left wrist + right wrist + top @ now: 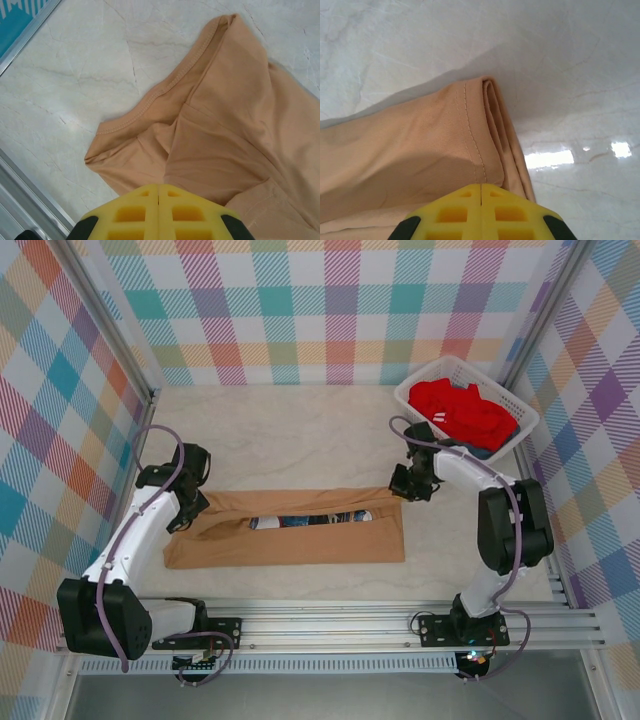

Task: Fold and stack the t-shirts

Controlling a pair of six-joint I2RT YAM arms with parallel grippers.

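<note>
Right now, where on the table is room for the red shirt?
The biggest bare patch of table lies between the back wall and the tan t-shirt, left of the white basket. A thin strip runs between that shirt and the front rail. The basket corner, holding the red t-shirt, is crowded.

The left arm (128,540) and right arm (485,590) are built alike: smooth white link shells between bulky black joint housings, each standing on a flat black base plate (215,625). A grey-lilac cable (160,432) loops along each arm. The left gripper (159,187) and right gripper (481,186) carry yellow plastic fingers (132,214) moulded with rectangular pockets, with black at their outer sides.
</note>
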